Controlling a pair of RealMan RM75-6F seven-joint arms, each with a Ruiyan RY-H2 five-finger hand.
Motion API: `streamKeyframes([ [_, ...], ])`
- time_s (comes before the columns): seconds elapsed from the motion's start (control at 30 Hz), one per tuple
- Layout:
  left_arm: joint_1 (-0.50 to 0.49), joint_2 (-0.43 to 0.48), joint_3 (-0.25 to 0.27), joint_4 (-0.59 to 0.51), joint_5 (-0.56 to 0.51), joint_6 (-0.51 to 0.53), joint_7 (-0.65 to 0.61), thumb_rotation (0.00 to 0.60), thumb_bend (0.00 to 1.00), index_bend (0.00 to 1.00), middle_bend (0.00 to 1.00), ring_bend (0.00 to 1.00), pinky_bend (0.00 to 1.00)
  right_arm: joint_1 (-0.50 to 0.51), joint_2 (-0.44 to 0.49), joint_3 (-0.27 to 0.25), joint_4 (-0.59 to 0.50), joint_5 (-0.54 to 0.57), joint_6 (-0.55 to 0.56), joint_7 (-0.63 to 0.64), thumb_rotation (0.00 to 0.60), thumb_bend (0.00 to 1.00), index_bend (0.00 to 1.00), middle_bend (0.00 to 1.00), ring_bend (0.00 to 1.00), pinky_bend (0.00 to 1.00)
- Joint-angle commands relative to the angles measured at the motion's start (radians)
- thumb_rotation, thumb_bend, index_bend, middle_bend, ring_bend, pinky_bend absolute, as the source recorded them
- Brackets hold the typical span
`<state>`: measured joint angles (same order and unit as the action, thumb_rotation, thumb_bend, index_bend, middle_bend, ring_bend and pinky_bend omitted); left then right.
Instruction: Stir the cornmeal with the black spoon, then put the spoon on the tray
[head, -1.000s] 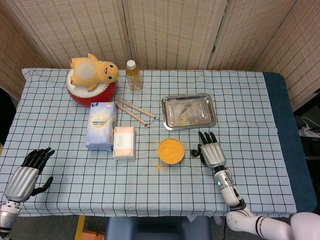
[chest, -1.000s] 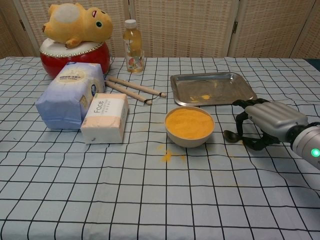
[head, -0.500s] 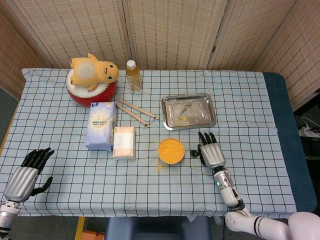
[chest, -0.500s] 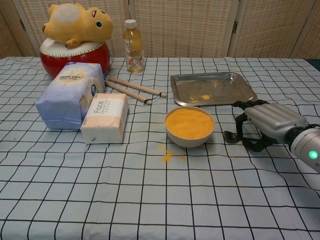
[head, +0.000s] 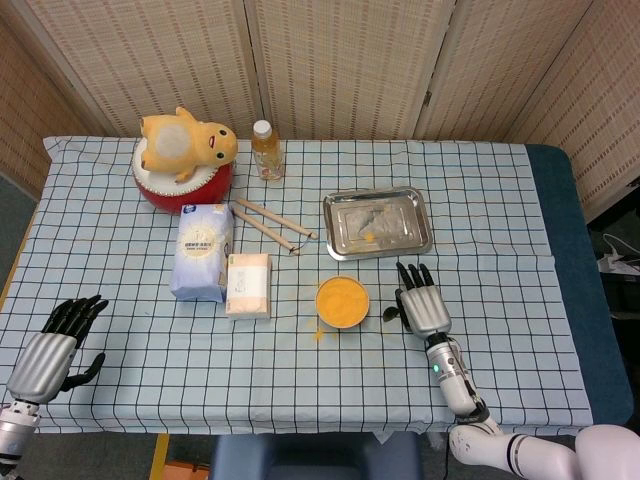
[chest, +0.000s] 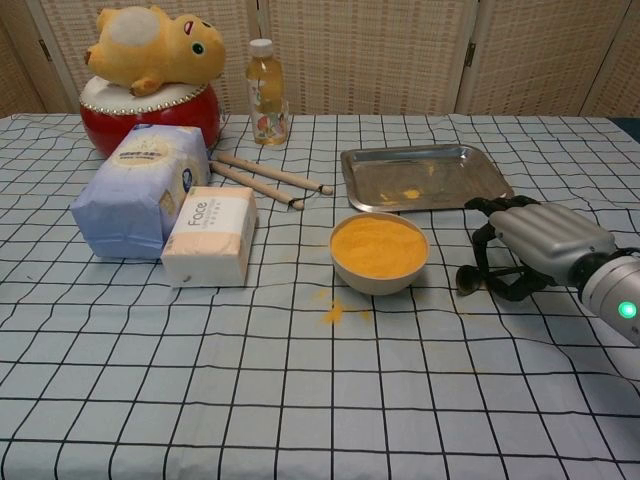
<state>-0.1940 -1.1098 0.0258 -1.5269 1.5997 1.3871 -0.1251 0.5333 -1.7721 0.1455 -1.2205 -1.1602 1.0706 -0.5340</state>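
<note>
Your right hand (chest: 530, 250), silver-backed with black fingers, sits at the right of the chest view with its fingers curled down over the small black spoon (chest: 468, 279), whose bowl shows just left of the fingertips and appears tipped up on edge on the checked cloth of the bench (chest: 250, 400); whether the handle is truly pinched or only covered, the views do not settle. The spoon lies just right of the round beige bowl of yellow cornmeal (chest: 379, 247), which stands at centre frame, with the shiny rectangular steel tray (chest: 425, 176) behind it toward the upper right. Judge the spoon light, stiff and smooth, likely to skate on the cloth and twist in a loose hold, so take it along the handle, well back from the bowl end, and pinch firmly before lifting. The cornmeal is loose and heaped near the rim, with spilled grains (chest: 334, 313) already in front, so stir gently. Your left hand (head: 48, 352), at lower left of the head view, rests with fingers spread, holding nothing.
</note>
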Motion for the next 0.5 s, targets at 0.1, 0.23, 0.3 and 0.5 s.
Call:
streamKeyframes([
  [0.1,0.0,0.0,0.0,0.001,0.003,0.003,-0.003,0.6,0.42,0.0,0.0,0.0,0.05,-0.004,0.024,0.001,-0.038,-0.013,0.025,-0.01,0.6,0.37,0.61,0.0,0.0,0.0],
  [0.23,0.001,0.0,0.003,0.001,0.008,0.007,-0.005,0.6,0.42,0.0,0.0,0.0,0.05,-0.002,0.055,0.012,-0.096,-0.024,0.054,-0.037,0.6,0.37,0.61,0.0,0.0,0.0],
  [0.3,0.001,0.001,0.003,0.0,0.01,0.009,-0.006,0.6,0.42,0.0,0.0,0.0,0.05,0.002,0.07,0.023,-0.132,-0.021,0.065,-0.055,0.6,0.37,0.61,0.0,0.0,0.0],
  [0.5,0.002,0.006,0.005,-0.001,0.014,0.014,-0.02,0.6,0.42,0.0,0.0,0.0,0.05,0.023,0.1,0.061,-0.231,-0.007,0.091,-0.114,0.6,0.37,0.61,0.0,0.0,0.0],
])
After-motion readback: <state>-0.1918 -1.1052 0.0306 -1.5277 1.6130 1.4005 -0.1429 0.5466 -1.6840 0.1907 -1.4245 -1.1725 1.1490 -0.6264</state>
